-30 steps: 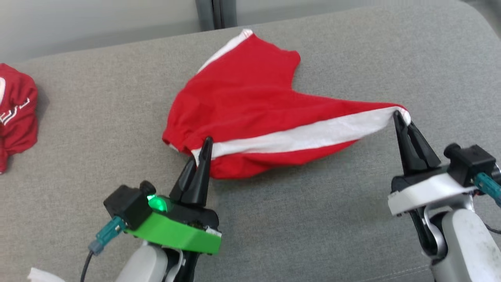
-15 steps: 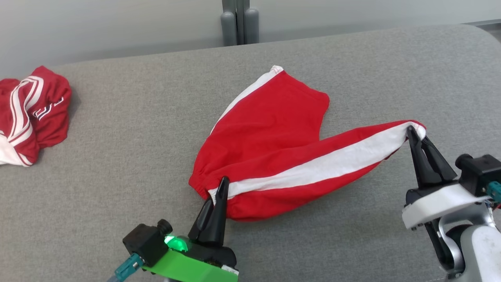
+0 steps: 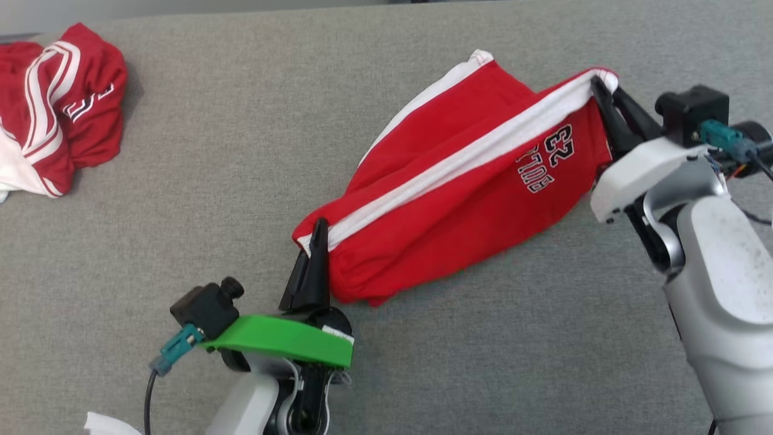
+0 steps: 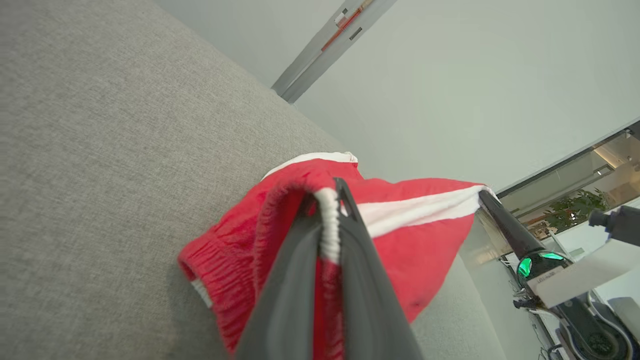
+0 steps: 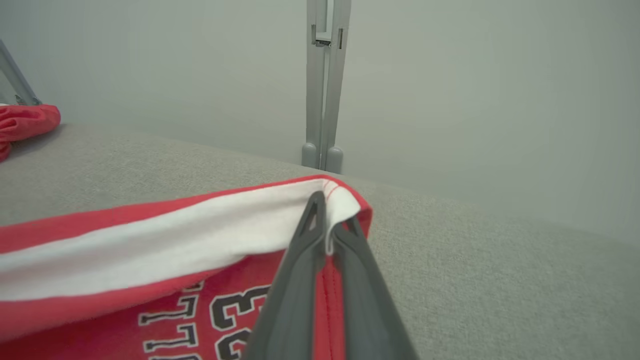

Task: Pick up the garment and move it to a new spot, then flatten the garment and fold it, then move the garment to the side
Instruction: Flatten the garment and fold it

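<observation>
Since a second ago, your right gripper (image 3: 604, 84) has carried its end of the garment (image 3: 459, 205) from out on the right toward the far side. The striped leg now rises alongside the other leg instead of splaying off to the right. The head camera has tipped down too, so don't read the whole shift as cloth moving. Your left gripper (image 3: 319, 232) keeps its hold at the near left end.

Both claws are pressed together on cloth. The left pinches the gathered waistband (image 4: 225, 260) right on the white stripe (image 3: 447, 172). The right pinches the leg hem (image 5: 345, 202) where that same stripe ends. Holding both ends of one side seam keeps that edge taut between your hands. That is why the stripe runs as a straight ridge from near left to far right, with the numbered print (image 3: 558, 145) hanging below it.

The garment sits centre to right on the grey cushion (image 3: 211, 181), its lower folds resting on the surface while the held edge is lifted. A second red garment (image 3: 60, 103) lies bunched at the far left, well apart.

You look to be partway through laying one leg over the other. Keep the tension even as you lower, or the slack lower layer may bunch under the fold.
</observation>
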Tool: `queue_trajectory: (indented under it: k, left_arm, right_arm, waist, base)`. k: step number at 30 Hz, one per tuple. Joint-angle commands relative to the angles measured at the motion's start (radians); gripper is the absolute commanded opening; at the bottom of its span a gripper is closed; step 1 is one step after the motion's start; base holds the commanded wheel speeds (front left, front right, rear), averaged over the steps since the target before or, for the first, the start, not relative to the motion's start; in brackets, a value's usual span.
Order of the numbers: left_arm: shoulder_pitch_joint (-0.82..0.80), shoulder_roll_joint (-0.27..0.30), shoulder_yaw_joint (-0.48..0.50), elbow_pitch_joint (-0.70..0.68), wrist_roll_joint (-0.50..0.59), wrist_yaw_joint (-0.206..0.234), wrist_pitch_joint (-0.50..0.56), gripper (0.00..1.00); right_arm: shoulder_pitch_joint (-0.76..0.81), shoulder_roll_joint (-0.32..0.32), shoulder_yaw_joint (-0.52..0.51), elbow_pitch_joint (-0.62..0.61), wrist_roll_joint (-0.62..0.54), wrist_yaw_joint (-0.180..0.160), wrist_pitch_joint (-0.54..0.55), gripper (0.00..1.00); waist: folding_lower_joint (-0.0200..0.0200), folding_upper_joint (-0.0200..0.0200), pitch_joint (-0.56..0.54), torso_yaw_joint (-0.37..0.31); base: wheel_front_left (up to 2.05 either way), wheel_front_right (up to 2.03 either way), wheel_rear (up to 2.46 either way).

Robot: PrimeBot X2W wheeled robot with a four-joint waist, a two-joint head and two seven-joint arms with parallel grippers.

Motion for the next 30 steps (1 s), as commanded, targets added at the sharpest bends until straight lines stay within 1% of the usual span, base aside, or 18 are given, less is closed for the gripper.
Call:
queue_trajectory:
  k: [1,5,9,13,16,17,18,19,20,21,22,23,24,30]
  left_arm:
    - [-0.038,0.001,-0.008,0.014,-0.035,0.016,0.000,0.00]
    - [-0.107,0.002,-0.029,0.049,-0.121,0.051,0.000,0.00]
    - [-0.163,0.002,-0.035,0.068,-0.176,0.082,0.000,0.00]
    - [-0.199,0.002,-0.044,0.081,-0.195,0.094,0.000,0.00]
    - [-0.216,0.002,-0.055,0.089,-0.192,0.101,0.000,0.00]
    - [-0.223,0.002,-0.062,0.095,-0.174,0.108,0.000,0.00]
    - [-0.227,0.002,-0.072,0.099,-0.164,0.112,0.000,0.00]
    - [-0.227,0.001,-0.083,0.101,-0.168,0.116,0.000,0.00]
    - [-0.226,0.002,-0.091,0.100,-0.172,0.123,0.000,0.04]
    - [-0.230,0.002,-0.102,0.101,-0.162,0.130,0.000,0.30]
    - [-0.232,0.001,-0.113,0.101,-0.159,0.134,0.000,0.47]
    - [-0.231,0.001,-0.128,0.102,-0.163,0.141,0.000,0.81]
    - [-0.234,0.002,-0.139,0.104,-0.153,0.147,0.000,1.00]
    - [-0.213,0.002,-0.176,0.108,-0.094,0.169,0.000,1.00]
  right_arm:
    - [-0.049,-0.017,0.013,0.040,0.000,-0.001,0.005,0.00]
    - [-0.179,-0.036,0.062,0.173,0.003,-0.001,0.009,0.00]
    - [-0.287,-0.046,0.113,0.291,-0.003,-0.001,-0.003,0.00]
    - [-0.368,-0.043,0.160,0.405,0.004,-0.001,-0.021,0.00]
    - [-0.409,-0.037,0.178,0.481,0.009,-0.001,-0.042,0.00]
    - [-0.420,-0.035,0.190,0.508,0.008,-0.001,-0.053,0.00]
    - [-0.428,-0.032,0.196,0.528,0.011,-0.001,-0.062,0.16]
    - [-0.437,-0.031,0.206,0.553,0.011,-0.001,-0.078,0.36]
    - [-0.442,-0.028,0.216,0.576,0.012,-0.001,-0.085,0.47]
    - [-0.448,-0.027,0.224,0.600,0.015,-0.001,-0.100,0.64]
    - [-0.455,-0.025,0.230,0.619,0.017,-0.001,-0.112,0.93]
    - [-0.462,-0.024,0.238,0.640,0.015,-0.001,-0.129,1.00]
    - [-0.466,-0.021,0.247,0.658,0.012,-0.001,-0.142,1.00]
    - [-0.488,-0.007,0.287,0.752,0.037,-0.001,-0.213,1.00]
  waist:
    - [0.0001,0.0000,0.067,0.056]
    - [0.0001,0.0000,0.110,0.088]
    - [0.0001,0.0000,0.141,0.113]
    - [0.0001,0.0000,0.156,0.126]
    - [0.0001,0.0000,0.159,0.133]
    - [0.0001,0.0000,0.157,0.136]
    - [0.0001,0.0000,0.155,0.138]
    - [0.0001,0.0000,0.151,0.141]
    - [0.0001,0.0000,0.148,0.143]
    - [0.0001,0.0000,0.144,0.145]
    - [0.0001,0.0000,0.141,0.148]
    - [0.0001,0.0000,0.137,0.151]
    - [0.0001,0.0000,0.134,0.153]
    - [0.0001,0.0000,0.104,0.163]
  base:
    - [0.00,0.00,0.00]
    - [0.00,0.00,0.00]
    - [0.00,0.00,0.00]
    - [0.00,0.00,0.00]
    - [0.00,0.00,0.00]
    - [0.00,0.00,0.00]
    - [0.00,0.00,0.00]
    - [0.00,0.00,0.00]
    - [0.00,0.00,0.00]
    - [0.00,0.00,0.00]
    - [0.00,0.00,0.00]
    - [0.00,0.00,0.00]
    - [0.00,0.00,0.00]
    - [0.00,0.00,0.00]
